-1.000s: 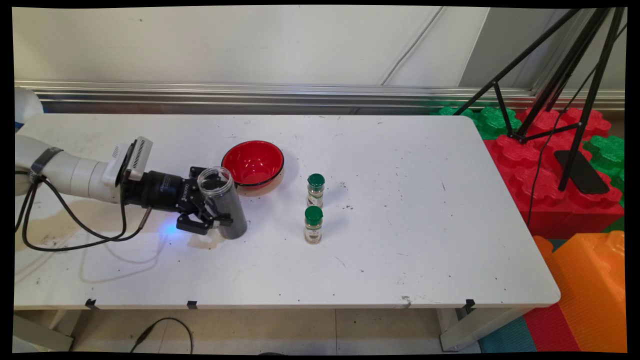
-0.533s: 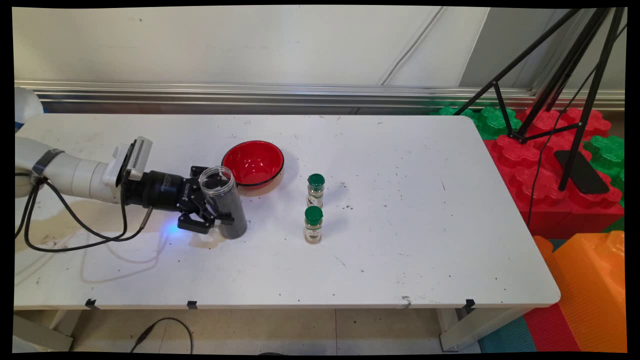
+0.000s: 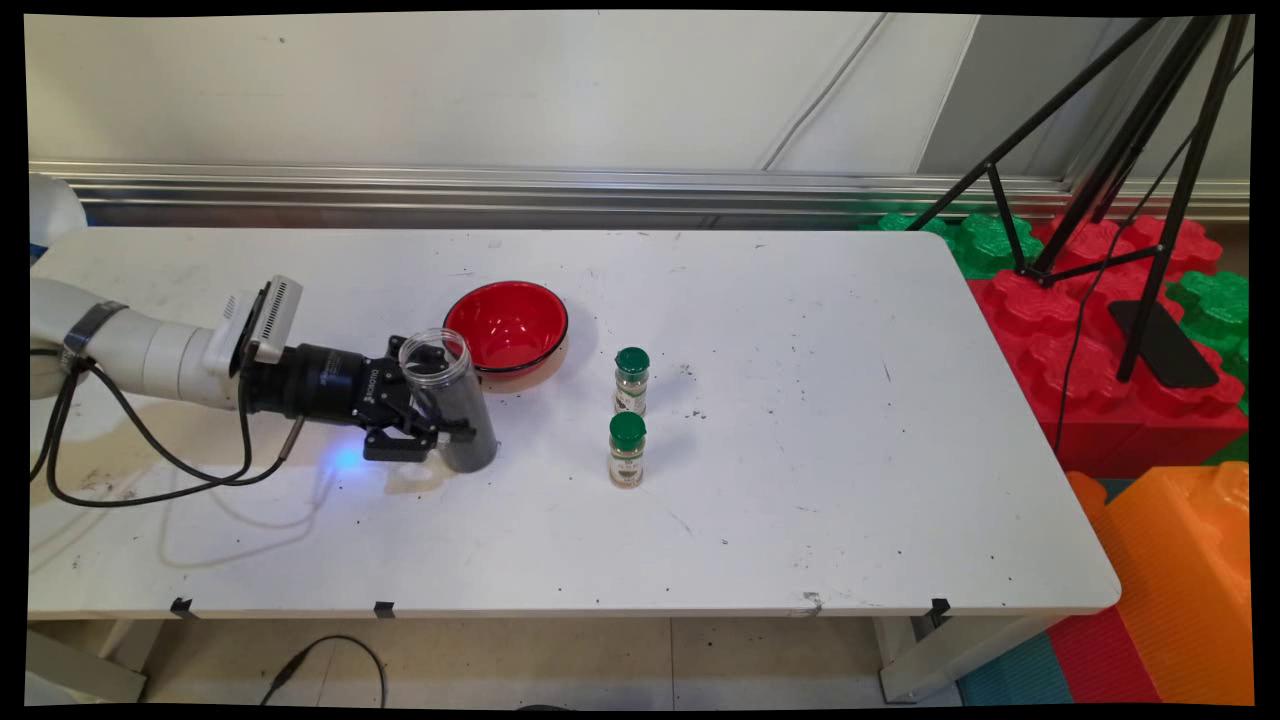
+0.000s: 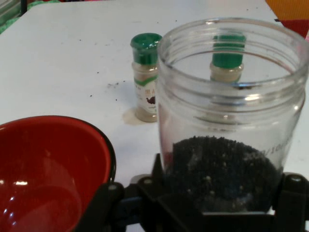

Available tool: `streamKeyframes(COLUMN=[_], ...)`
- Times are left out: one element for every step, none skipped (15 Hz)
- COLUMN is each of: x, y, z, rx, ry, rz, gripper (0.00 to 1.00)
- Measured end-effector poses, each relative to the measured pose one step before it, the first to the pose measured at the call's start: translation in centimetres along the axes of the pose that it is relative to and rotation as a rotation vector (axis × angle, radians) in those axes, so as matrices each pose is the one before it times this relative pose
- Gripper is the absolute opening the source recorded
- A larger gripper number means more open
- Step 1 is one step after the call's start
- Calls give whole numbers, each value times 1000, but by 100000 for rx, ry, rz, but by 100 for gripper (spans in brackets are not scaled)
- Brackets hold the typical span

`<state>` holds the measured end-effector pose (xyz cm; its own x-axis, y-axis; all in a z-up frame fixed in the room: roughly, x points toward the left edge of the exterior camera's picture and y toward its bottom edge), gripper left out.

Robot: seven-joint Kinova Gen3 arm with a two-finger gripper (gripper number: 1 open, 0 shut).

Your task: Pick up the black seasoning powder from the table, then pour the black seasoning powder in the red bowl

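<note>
Jar is the thing you are gripping: a clear, lidless container sitting upright on the table, left of centre. Your gripper is reaching in from the left, lying nearly level, and its fingers are clamping the jar's lower body from both sides. In the hand view the jar is filling most of the right half, with your gripper hugging its base; the picture's bottom edge is cutting off the fingers, so you are not seeing where the pads meet the wall. Dark grains are filling the lower part of the jar; what they are is hard to tell. Whether the jar's base is touching the table or hanging just above it is not clear either.

Just beyond the jar, on its far right side, a red bowl is standing; in the hand view only part of the bowl is showing, cut off at the left and bottom. To the right, two green-capped spice bottles are standing upright, one farther and one nearer, close together but apart. Through the hand camera you are seeing one bottle plainly and the other bottle only through the jar's glass, distorted.
</note>
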<state>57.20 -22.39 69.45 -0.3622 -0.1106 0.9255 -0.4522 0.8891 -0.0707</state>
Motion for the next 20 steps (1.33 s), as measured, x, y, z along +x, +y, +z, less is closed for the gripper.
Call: streamKeyframes(x=[-22, -23, -14, -11, 1, 7, 37, 75, 108, 180, 216, 238, 303, 333, 322, 400, 416, 381, 263, 391], y=[17, 33, 18, 11, 8, 4, -46, -72, -91, -133, -136, -137, -151, -143, -124, -138, -142, -108, -73, -120], z=[-17, -28, -23, -27, -28, -41, -70, -86, -95, -139, -156, -156, -212, -235, -214, -251, -240, -226, -143, -216], rx=[-48, -93, -55, -52, -18, -9, 205, 272, 268, 396, 384, 377, 451, 532, 525, 618, 655, 597, 384, 615], ry=[101, 159, 84, 107, 65, 97, 139, 161, 172, 264, 322, 262, 275, 234, 189, 151, 97, 39, 18, 19], rz=[-9, -21, -23, -10, -32, -91, -168, -198, -118, -208, -206, -73, -28, 91, 115, 147, 159, 204, 99, 189], gripper=[0, 0, 0, 0, 0, 0, 0, 0, 0, 0, 0, 0, 0, 0, 0, 0, 0, 0, 0, 0])
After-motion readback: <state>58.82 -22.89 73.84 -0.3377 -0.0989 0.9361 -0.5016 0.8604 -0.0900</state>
